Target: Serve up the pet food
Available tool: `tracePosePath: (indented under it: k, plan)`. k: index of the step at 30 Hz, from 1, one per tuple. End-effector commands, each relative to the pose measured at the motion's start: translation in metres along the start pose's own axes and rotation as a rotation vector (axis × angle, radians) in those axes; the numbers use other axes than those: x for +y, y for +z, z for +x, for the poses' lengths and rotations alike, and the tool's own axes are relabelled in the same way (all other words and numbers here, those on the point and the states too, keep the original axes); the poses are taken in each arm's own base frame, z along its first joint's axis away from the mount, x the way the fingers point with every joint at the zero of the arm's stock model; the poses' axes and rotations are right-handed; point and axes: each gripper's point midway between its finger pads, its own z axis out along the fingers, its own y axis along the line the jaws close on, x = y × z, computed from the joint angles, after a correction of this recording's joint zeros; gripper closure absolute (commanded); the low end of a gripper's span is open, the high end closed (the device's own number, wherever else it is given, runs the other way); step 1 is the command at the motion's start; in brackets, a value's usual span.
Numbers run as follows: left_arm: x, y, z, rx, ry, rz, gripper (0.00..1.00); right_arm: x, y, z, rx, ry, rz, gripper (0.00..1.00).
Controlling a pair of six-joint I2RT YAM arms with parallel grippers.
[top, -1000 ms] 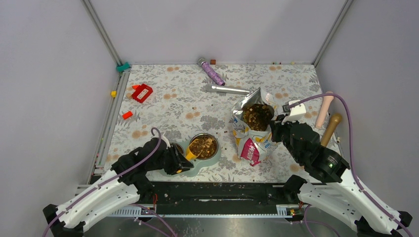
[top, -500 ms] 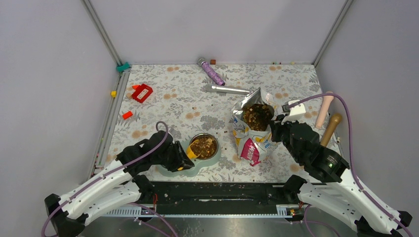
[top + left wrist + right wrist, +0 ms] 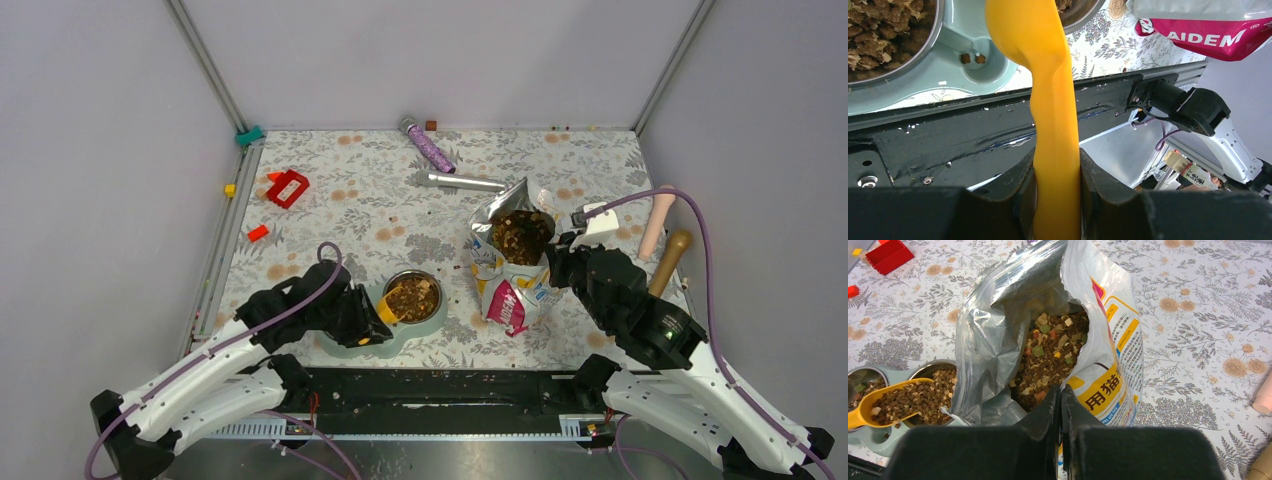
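Observation:
The pet food is brown kibble in the open cartoon-cat foil bag point(image 3: 512, 270), seen in the top view point(image 3: 520, 235) and the right wrist view point(image 3: 1050, 357). More kibble lies in the feeder's right steel bowl point(image 3: 412, 297). My left gripper point(image 3: 372, 325) is shut on the orange scoop's handle point(image 3: 1054, 125). The scoop point(image 3: 878, 405) is full of kibble point(image 3: 903, 397) and sits over the right bowl's left rim. My right gripper point(image 3: 1060, 400) is shut on the bag's near rim point(image 3: 1098, 385) and holds it upright and open.
The pale green feeder point(image 3: 425, 325) stands by the black rail point(image 3: 430, 385) at the near edge. A red block point(image 3: 287, 187), a purple tube point(image 3: 428, 146) and a grey metal tube point(image 3: 460, 181) lie further back. A wooden handle point(image 3: 668, 262) and a pink one point(image 3: 656, 222) lie at the right.
My left gripper has turned a little; the scoop stays at the right bowl. The right arm and the bag have not moved.

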Motion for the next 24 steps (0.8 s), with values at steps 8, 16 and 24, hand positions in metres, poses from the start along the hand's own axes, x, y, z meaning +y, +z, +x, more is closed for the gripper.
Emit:
tracePosePath:
  k: [8, 16, 24]
  plan:
    - [-0.022, -0.003, -0.008, 0.016, -0.013, 0.063, 1.0, 0.007, -0.001, -0.033, -0.12, 0.059, -0.022, 1.0]
    - [-0.03, 0.003, -0.01, 0.058, 0.001, 0.056, 1.0, 0.006, -0.003, -0.034, -0.125, 0.061, -0.021, 1.0]
    - [-0.032, 0.004, -0.012, 0.066, 0.002, 0.049, 1.0, 0.005, -0.001, -0.033, -0.122, 0.055, -0.012, 1.0]
